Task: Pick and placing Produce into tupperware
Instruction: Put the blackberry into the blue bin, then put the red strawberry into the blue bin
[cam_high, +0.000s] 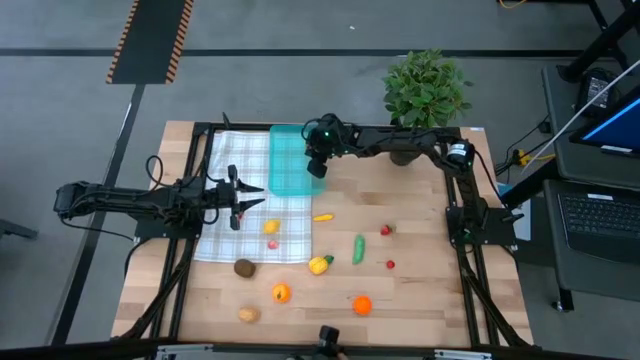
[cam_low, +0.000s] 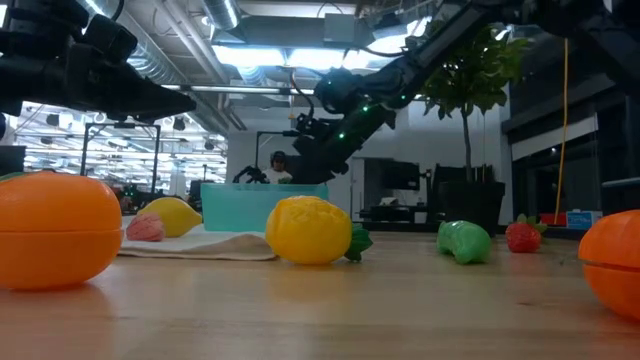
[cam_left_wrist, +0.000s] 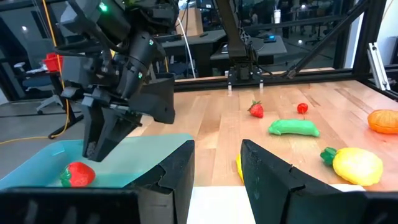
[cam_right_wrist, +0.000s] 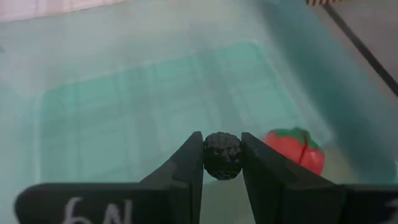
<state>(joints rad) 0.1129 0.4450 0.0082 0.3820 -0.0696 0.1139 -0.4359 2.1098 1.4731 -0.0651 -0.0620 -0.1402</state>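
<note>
While the left arm just waits over the white checked cloth, the right gripper is clearly doing the work, parked above the teal tupperware with its fingers pinched on a small dark bumpy ball, some kind of berry by the look of it. So my read is that we're at the drop-off part of one pick-and-place cycle, piece carried over and not yet let go. One red strawberry-looking piece already sits on the container floor, just beside where the ball hangs. Next move looks simple: spread the fingers and let the ball fall inside, maybe dipping a little lower first so it doesn't bounce out over the shallow wall, though I can't really tell how high it sits. The left gripper hangs near the tupperware's edge with its fingers apart and nothing between them. Most of the produce is waiting on the table: the green piece, a yellow one with a green stem, two orange ones nearer the front, a brown one, plus a few tiny reds. Plenty of trips left, I'd guess.
</note>
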